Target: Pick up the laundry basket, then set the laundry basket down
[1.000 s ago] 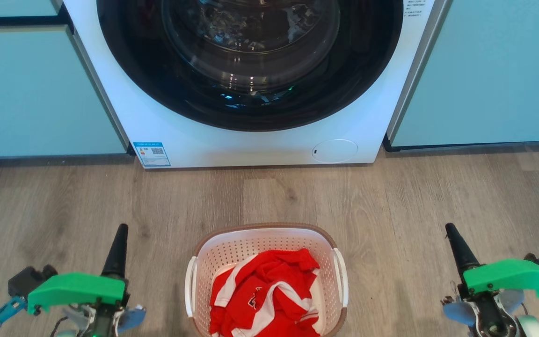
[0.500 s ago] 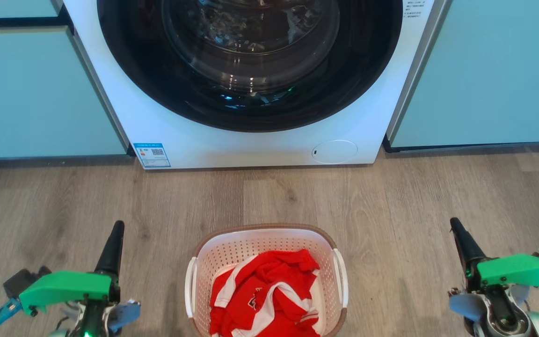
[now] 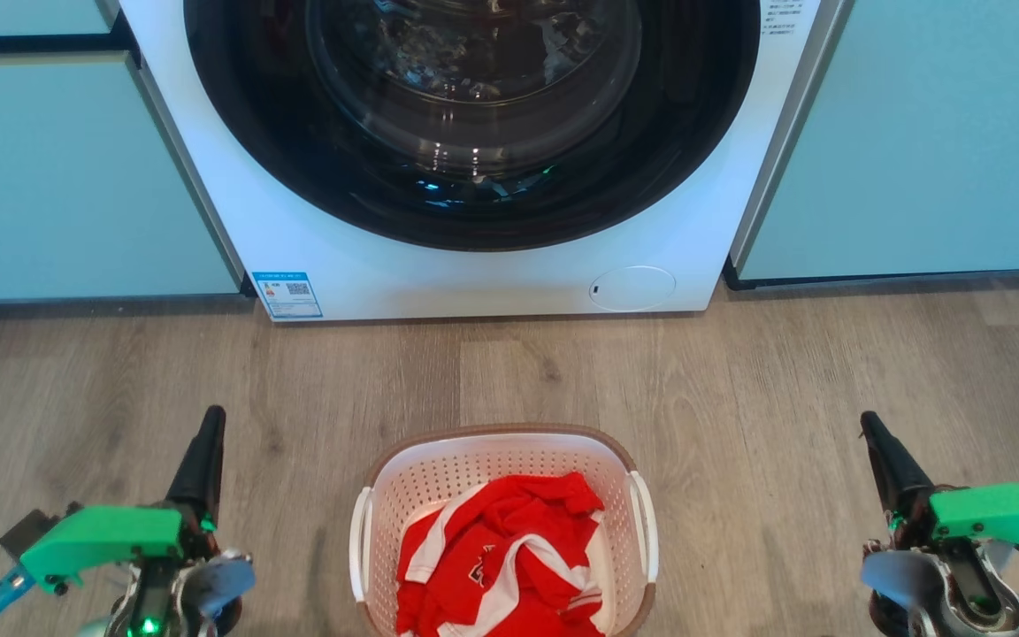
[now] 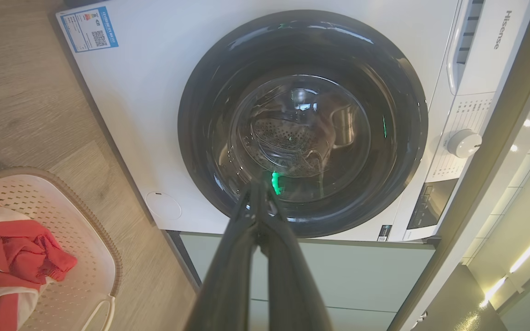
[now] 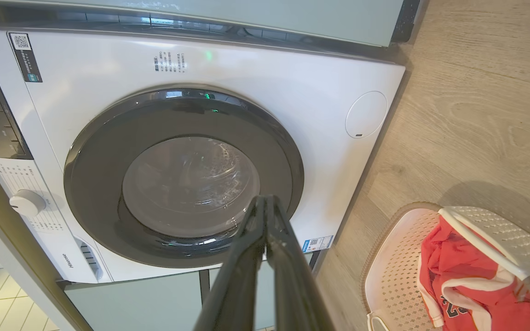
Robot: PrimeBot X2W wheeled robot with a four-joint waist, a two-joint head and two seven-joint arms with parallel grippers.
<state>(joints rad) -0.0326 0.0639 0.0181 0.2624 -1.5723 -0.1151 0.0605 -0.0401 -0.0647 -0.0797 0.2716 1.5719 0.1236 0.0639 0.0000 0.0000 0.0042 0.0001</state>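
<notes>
Tightly closed, left tool (image 3: 210, 426) and right tool (image 3: 871, 428) flank laundry basket (image 3: 474, 467) (washing machine (image 3: 492, 281) beyond).

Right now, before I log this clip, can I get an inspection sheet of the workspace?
Surface: wood-look floor, basket standing on it.
Job's things: laundry basket between the two grippers, untouched; red and white garment inside.
Clutter: nothing seen.
Grippers: left gripper and right gripper on either side of the basket, apart from it, fingers together, holding nothing.
Cables: nothing seen.
Surroundings: white front-loading washing machine, door closed, beyond the basket; pale teal cabinet fronts on both sides.
</notes>
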